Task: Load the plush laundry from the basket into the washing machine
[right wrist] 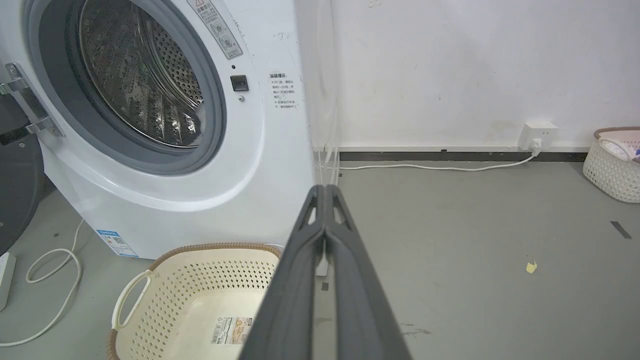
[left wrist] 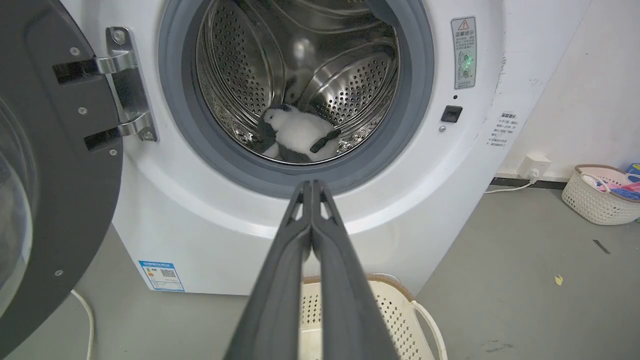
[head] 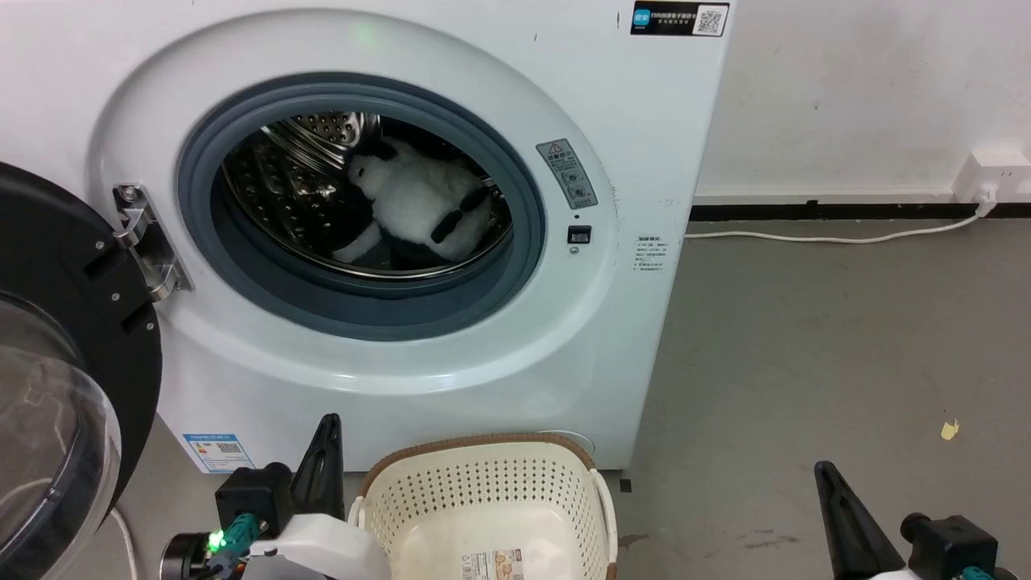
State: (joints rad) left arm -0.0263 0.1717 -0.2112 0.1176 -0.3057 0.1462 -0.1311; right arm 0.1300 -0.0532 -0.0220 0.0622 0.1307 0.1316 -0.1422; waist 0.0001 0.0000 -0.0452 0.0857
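Note:
The plush laundry (head: 419,211), a fluffy white toy with black limbs, lies inside the steel drum of the washing machine (head: 564,338); the left wrist view shows the plush laundry (left wrist: 300,134) low in the drum. The basket (head: 491,499) stands on the floor in front of the machine with nothing in it but the label on its bottom. My left gripper (head: 329,423) is shut and holds nothing, just left of the basket. My right gripper (head: 823,471) is shut too, over bare floor to the right. Both wrist views show the fingers pressed together, left gripper (left wrist: 311,184), right gripper (right wrist: 325,187).
The washer's black-rimmed glass door (head: 56,387) hangs open at the left. A white cable (head: 838,238) runs along the floor to a wall socket (head: 995,173). A second basket (left wrist: 602,194) with coloured items stands far right by the wall. A yellow scrap (head: 950,430) lies on the grey floor.

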